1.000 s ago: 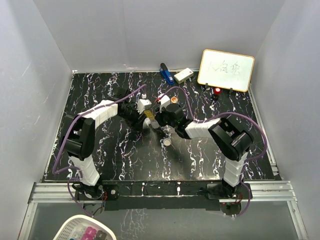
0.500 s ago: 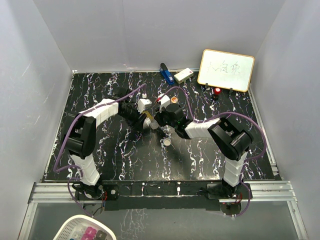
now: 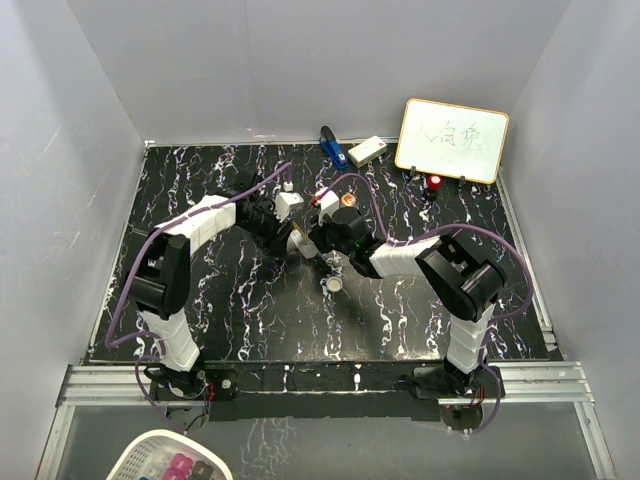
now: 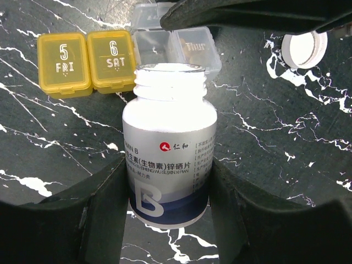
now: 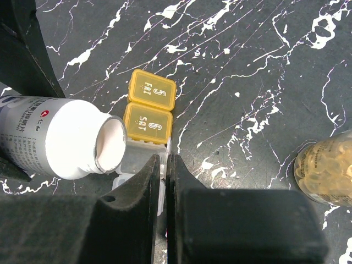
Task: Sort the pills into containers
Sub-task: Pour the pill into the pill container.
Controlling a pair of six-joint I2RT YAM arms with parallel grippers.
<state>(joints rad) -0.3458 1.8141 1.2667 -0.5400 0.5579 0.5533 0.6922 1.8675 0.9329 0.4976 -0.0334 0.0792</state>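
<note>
Black, white-veined table [image 3: 250, 320] within grey walls [image 3: 300, 60]: left gripper [image 4: 168, 187] clamps the uncapped white bottle [image 4: 169, 126], its mouth toward the pill box [image 5: 149, 107]. Right gripper [image 5: 163, 165] has its fingers nearly together at the box's clear lids. The amber bottle [image 5: 324, 170] stands to the right.

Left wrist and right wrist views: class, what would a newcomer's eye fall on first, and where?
First, the uncapped white plastic pill bottle with a blue B label, clamped mid-frame between the black fingers of the left gripper. Just beyond its mouth lies the clear oblong pill box, its yellow FRI and SAT lids shut. In the right wrist view an amber bottle of pills sits at the right edge.
</note>
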